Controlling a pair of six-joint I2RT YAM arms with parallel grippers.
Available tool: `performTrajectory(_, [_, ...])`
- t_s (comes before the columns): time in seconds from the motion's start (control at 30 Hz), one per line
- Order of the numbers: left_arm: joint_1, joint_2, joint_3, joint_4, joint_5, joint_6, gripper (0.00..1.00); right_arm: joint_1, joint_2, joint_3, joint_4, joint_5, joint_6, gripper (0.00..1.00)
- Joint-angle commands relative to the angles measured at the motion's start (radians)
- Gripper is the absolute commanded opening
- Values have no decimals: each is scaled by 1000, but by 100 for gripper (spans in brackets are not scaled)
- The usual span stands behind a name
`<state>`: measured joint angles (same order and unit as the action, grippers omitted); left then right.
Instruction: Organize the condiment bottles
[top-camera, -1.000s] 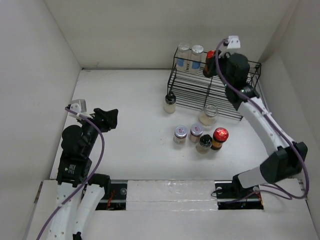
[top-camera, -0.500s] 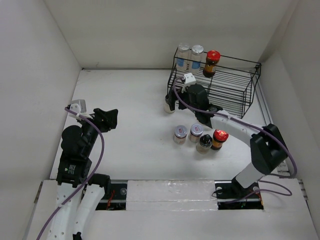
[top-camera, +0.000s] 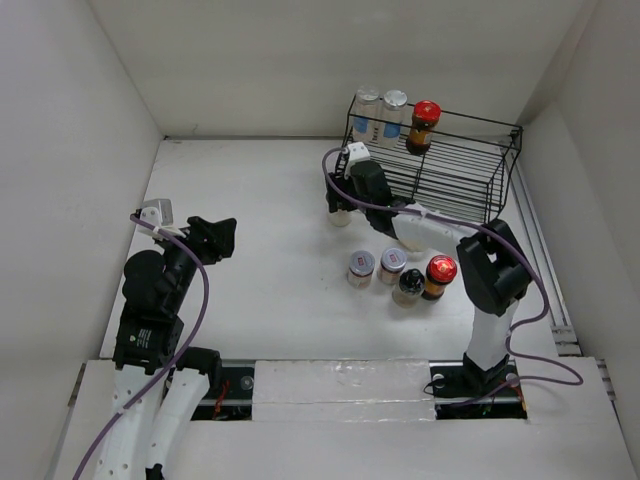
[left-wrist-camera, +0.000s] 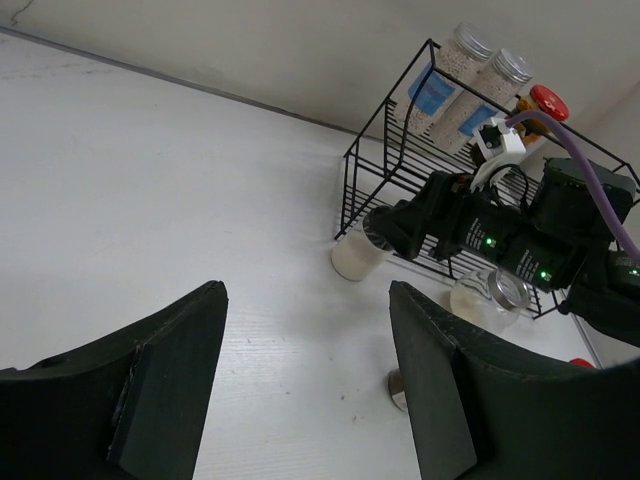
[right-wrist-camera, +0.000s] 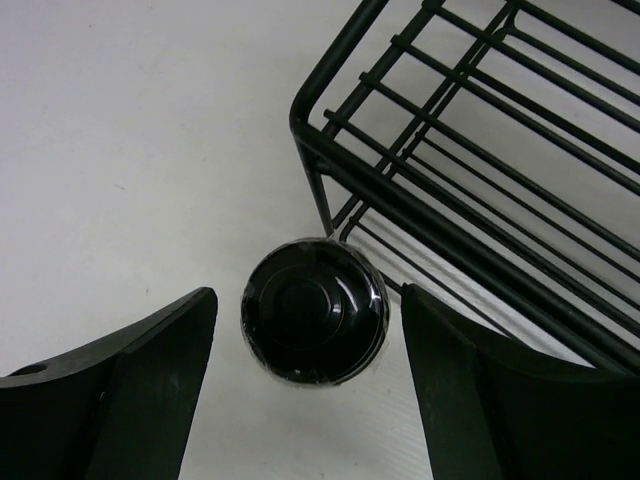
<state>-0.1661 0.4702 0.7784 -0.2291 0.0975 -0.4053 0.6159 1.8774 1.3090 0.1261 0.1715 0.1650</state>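
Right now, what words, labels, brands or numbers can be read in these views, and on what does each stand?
No text can be read as words in any view.
Blue labels on the two silver-lidded jars on top of the rack: print too small and blurred to read.
Label band on the red-lidded bottle beside them: blurred, unreadable.

The wire rack at upper right is black. Two jars on it have silver lids and blue labels. The brown bottle beside them has a red lid.
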Motion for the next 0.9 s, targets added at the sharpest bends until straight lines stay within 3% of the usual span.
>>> performTrajectory(0.0, [5, 1, 7, 37, 13, 11, 62, -1, 26, 61, 35, 46, -10, 79])
performTrajectory(0.1, [5, 1, 7, 37, 13, 11, 62, -1, 46, 82, 26, 57, -10, 70])
performTrajectory(0.23, [5, 1, 7, 37, 13, 11, 62, 18, 58, 82, 14, 68, -10, 81])
performTrajectory(0.3, [5, 1, 7, 37, 13, 11, 62, 18, 69, 82, 14, 59, -10, 82])
performTrajectory(0.5, [5, 1, 7, 37, 13, 11, 62, 48, 37, 62, 14, 117, 2, 52])
performTrajectory(0.7, [5, 1, 7, 37, 13, 11, 62, 87, -205, 16, 23, 25, -21, 47])
performTrajectory(0.87, [5, 1, 7, 37, 13, 11, 62, -31, -400, 27, 33, -53, -32, 47])
